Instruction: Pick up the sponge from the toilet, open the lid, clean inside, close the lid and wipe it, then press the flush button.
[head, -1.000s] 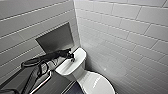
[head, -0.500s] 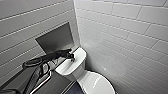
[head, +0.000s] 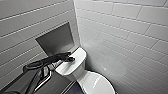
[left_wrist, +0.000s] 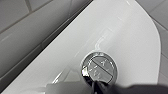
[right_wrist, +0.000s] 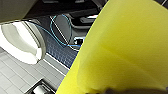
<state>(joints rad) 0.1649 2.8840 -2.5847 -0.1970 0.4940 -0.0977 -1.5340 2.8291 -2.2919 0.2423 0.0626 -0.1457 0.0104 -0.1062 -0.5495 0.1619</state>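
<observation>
The white toilet stands in the tiled corner, its tank top (head: 76, 63) behind the shut oval lid (head: 96, 83). My left arm reaches in over the tank, and the left gripper (head: 70, 59) rests shut at the middle of the tank top. The left wrist view shows the round, silvery, two-part flush button (left_wrist: 100, 67), with the dark gripper tip (left_wrist: 98, 87) right at its near edge; whether it touches, I cannot tell. A bright yellow sponge (right_wrist: 125, 50) looms large in the right wrist view, gripped by my right gripper (right_wrist: 117, 90). The toilet bowl (right_wrist: 22, 42) shows beyond it.
A grey recessed niche (head: 56, 40) sits in the tiled wall behind the tank. White tiled walls close in on the left and right of the toilet. A blue cable (right_wrist: 60, 30) and dark floor mat (right_wrist: 60, 53) lie beside the bowl.
</observation>
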